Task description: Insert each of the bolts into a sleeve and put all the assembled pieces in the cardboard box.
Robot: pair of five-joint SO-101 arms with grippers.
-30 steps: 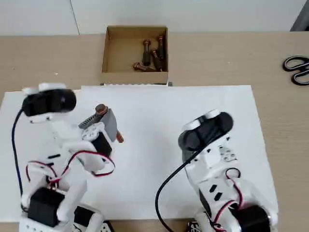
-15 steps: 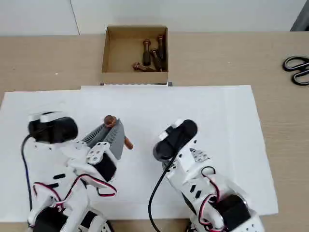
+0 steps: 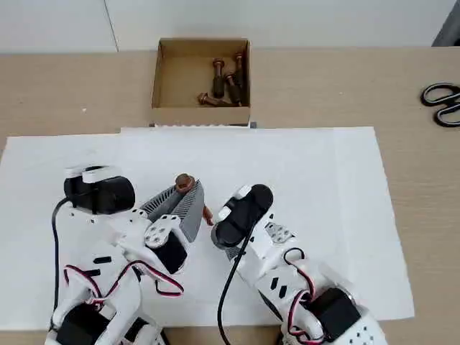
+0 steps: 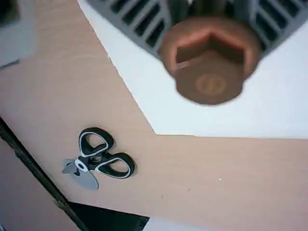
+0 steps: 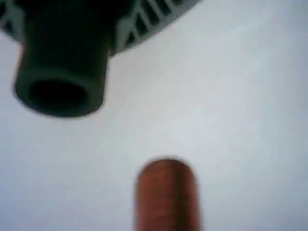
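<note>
We count several finished pieces lying in the right half of the cardboard box [image 3: 164,79] at the top centre of the high view, so most of the job looks done; one pair is in hand, not yet joined and not yet boxed

The left gripper [image 3: 185,195] is clamped on a copper bolt [image 3: 184,181], low and left of centre above the white paper [image 3: 323,187]. The bolt slants, head toward the box and threaded tip pointing down and right at the other arm. In the left wrist view its hex head [image 4: 209,62] sits between the grey ribbed fingers [image 4: 130,14]

The right gripper [image 5: 72,17] is closed on a dark sleeve [image 5: 60,82], its open bore facing the camera. The bolt's tip [image 5: 166,192] is near the sleeve but apart from it and off to one side, so we judge the two need lining up before the bolt can go in

Scissors [image 3: 442,104] lie at the right edge, well apart
</note>
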